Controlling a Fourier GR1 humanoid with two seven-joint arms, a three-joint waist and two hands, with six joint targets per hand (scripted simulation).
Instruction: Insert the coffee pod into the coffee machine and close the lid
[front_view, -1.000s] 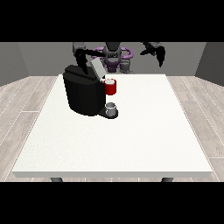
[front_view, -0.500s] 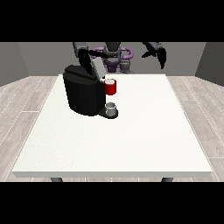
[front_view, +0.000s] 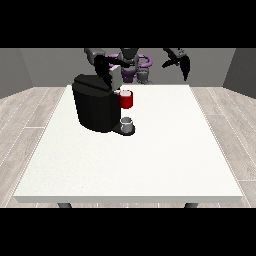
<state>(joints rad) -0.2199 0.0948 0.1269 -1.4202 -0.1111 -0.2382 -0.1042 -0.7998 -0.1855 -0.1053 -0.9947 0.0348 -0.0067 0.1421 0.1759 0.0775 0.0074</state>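
A black coffee machine (front_view: 96, 104) stands on the white counter (front_view: 150, 150), toward the view's left and the robot's side. Its red brew head (front_view: 126, 99) juts out at the front, above a small grey cup (front_view: 127, 123) on the drip tray. The coffee pod itself cannot be picked out; it is probably already in the machine or hidden behind the hand. A grey lid (front_view: 115, 76) appears to stand raised above the machine's top. The hand at the view's left (front_view: 104, 67) now sits just behind that lid, a little closer to it than half a second ago; whether its fingers are spread or curled cannot be told. This suggests the closing step is under way, with the lid not yet down. The hand at the view's right (front_view: 179, 62) hangs well apart above the counter's far edge, barely moved, its fingers relaxed and holding nothing.
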